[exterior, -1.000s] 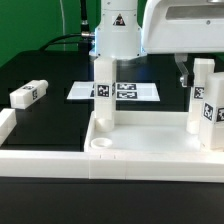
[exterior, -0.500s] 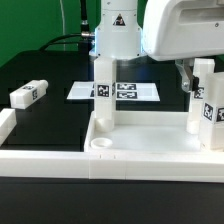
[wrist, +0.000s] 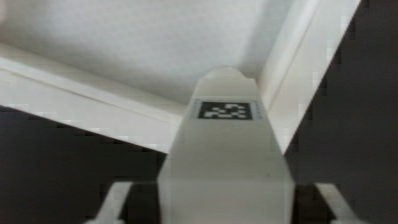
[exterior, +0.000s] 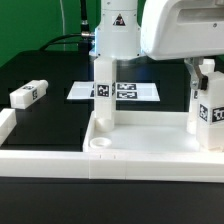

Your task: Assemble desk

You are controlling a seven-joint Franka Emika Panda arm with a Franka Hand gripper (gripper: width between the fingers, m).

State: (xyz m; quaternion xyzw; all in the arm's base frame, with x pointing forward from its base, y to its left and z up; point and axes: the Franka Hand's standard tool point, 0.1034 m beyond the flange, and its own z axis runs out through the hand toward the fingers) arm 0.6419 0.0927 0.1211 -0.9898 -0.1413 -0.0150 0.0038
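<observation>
Desk top (exterior: 150,140) cut off at frame edge; end effector (wrist: 221,205) clamps tagged leg (wrist: 222,150).

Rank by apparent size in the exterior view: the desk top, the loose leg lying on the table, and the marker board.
1. Desk top, clearly largest.
2. Marker board.
3. Loose leg, smallest.
The board lies farther from the camera, so its real size may be greater.

A black table (exterior: 60,75) fills the scene, with a green backdrop (exterior: 30,25) behind it. The marker board (exterior: 130,91) lies flat on the table toward the back, showing dark tags. White rails (exterior: 40,160) run along the front edge and the exterior view's left.
</observation>
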